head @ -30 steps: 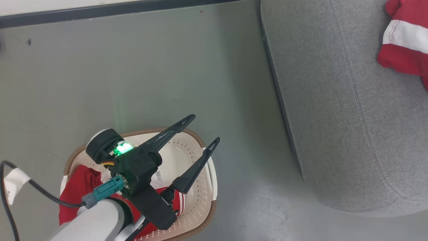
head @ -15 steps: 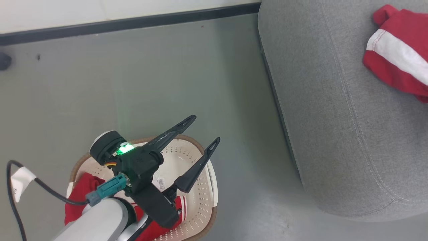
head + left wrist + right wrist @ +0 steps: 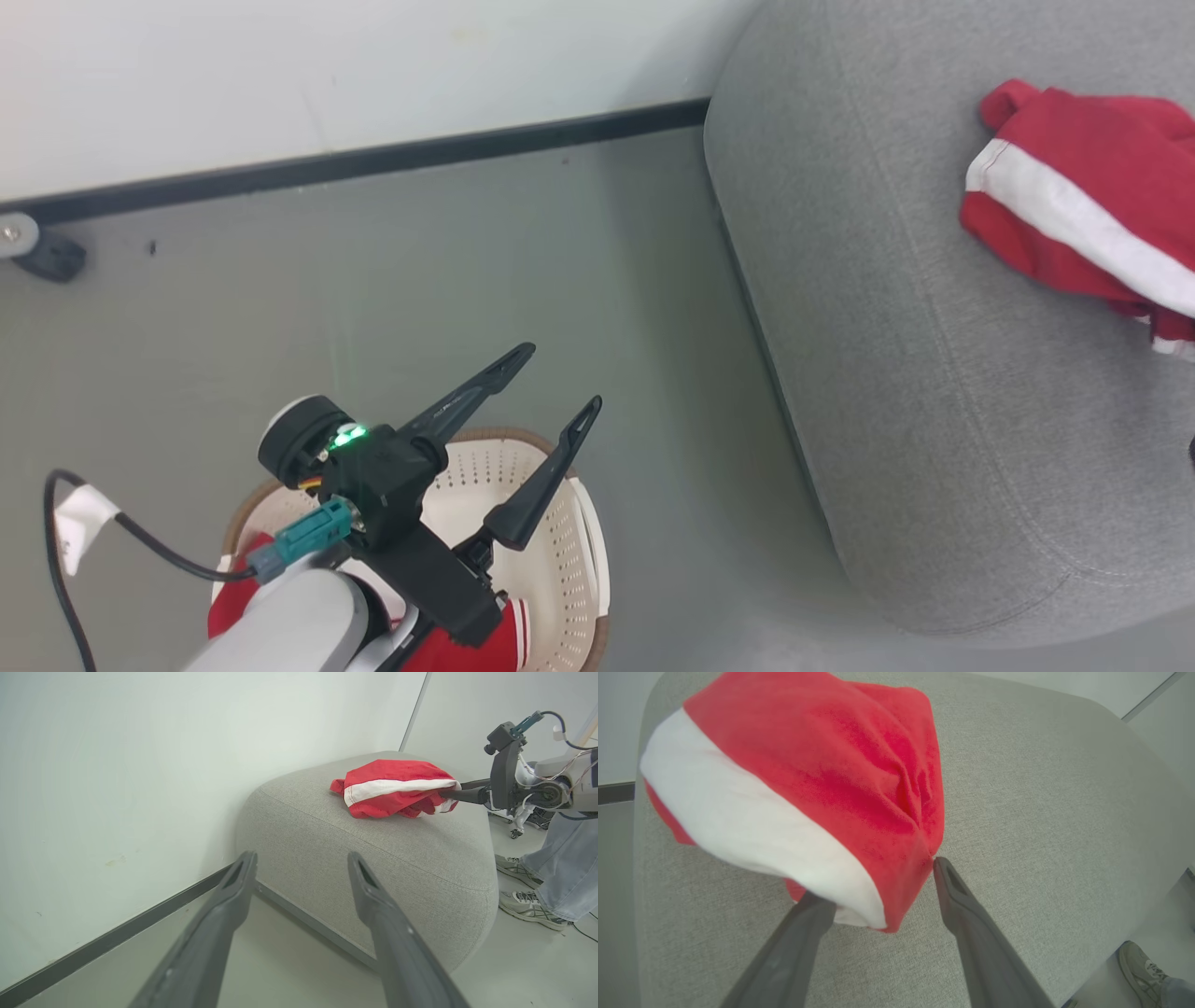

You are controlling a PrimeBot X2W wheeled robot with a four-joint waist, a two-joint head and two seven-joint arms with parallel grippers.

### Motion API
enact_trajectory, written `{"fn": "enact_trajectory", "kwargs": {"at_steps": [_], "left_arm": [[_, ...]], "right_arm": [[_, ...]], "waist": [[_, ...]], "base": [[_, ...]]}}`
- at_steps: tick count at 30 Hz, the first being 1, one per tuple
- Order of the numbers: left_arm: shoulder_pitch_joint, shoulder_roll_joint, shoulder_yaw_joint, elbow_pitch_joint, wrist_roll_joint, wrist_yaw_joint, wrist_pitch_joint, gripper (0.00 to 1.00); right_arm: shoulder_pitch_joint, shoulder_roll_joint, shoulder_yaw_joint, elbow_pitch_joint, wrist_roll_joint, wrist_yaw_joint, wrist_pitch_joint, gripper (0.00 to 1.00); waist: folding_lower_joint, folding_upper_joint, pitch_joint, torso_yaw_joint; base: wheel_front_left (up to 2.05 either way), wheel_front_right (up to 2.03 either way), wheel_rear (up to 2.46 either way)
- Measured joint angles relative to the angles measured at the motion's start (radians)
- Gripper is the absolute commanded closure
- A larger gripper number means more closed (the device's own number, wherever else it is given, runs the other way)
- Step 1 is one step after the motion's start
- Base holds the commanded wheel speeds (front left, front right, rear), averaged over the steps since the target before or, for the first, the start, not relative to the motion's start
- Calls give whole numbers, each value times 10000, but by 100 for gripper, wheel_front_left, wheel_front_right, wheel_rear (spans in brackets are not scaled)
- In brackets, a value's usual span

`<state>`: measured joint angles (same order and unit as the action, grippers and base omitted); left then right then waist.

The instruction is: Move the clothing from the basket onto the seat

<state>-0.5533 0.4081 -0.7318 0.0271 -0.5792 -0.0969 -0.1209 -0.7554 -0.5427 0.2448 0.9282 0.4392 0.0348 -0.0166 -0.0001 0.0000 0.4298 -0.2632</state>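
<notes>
since the earlier frame our head view has tilted toward the wall (image 3: 280,75). we see the right gripper (image 3: 878,882) spread about the hem of a red garment (image 3: 1074,205) on the seat (image 3: 887,373), away from its rounded corner. the left gripper (image 3: 564,374), also spread, hovers over the basket (image 3: 560,541) holding more clothing (image 3: 499,646).

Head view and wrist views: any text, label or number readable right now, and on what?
None readable.
Left gripper, upper finger: faint pale marks, too small to read.
White cable tag: blurred, nothing legible.
Clothing on the seat: plain white band, no print seen.
</notes>
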Motion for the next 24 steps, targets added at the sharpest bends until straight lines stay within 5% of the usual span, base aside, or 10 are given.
{"fn": "enact_trajectory", "kwargs": {"at_steps": [11,24], "left_arm": [[543,-391,17,621,-387,96,-458,0],[1292,-708,169,995,-616,476,-759,0]], "right_arm": [[1110,13,213,-13,173,454,961,0],[2598,-520,-288,-2226,372,314,79,0]], "waist": [[-1,0,-1209,-129],[-1,-1,-2554,119]], "base": [[0,0,0],[0,0,0]]}}
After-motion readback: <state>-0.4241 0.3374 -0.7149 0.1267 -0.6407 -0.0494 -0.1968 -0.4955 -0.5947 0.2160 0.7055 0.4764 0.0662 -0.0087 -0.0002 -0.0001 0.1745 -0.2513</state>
